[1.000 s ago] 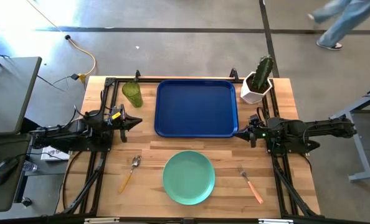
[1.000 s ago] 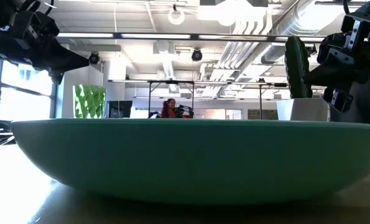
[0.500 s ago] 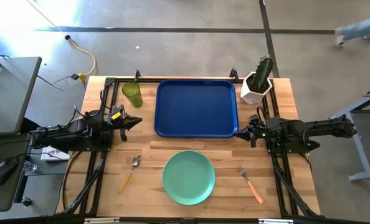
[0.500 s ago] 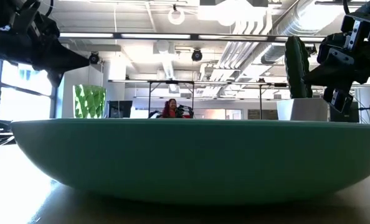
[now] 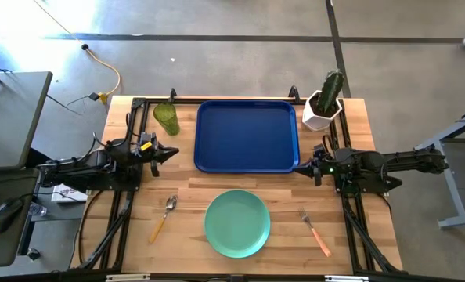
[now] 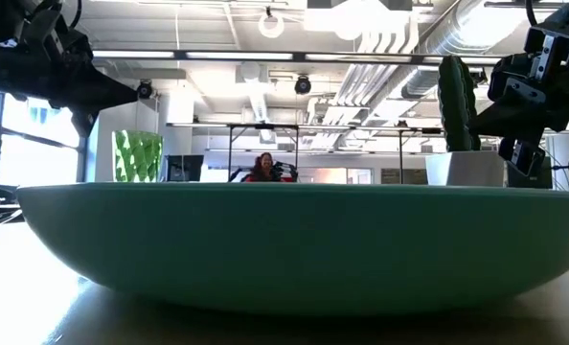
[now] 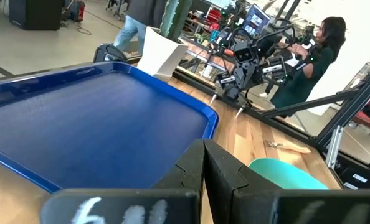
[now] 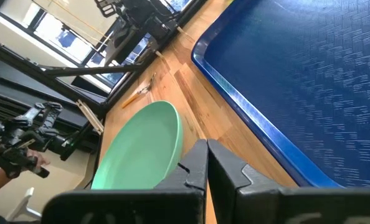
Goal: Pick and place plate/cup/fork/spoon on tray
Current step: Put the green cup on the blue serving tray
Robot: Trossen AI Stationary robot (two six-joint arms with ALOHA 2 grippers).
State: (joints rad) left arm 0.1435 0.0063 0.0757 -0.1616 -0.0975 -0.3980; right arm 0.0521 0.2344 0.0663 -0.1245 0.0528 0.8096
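Note:
The dark-blue tray (image 5: 246,135) lies at the table's far middle. The mint-green plate (image 5: 237,223) rests on its base near the front edge; it fills the low view (image 6: 284,240). The green cup (image 5: 166,117) stands left of the tray. The spoon (image 5: 164,217) lies left of the plate, the fork (image 5: 315,232) right of it. My left gripper (image 5: 174,152) is shut and empty, left of the tray. My right gripper (image 5: 299,168) is shut and empty at the tray's right near corner.
A white pot with a green cactus (image 5: 324,102) stands at the far right corner beside the tray. Bare wood lies between the tray and the plate. A person (image 7: 309,62) stands beyond the table in the left wrist view.

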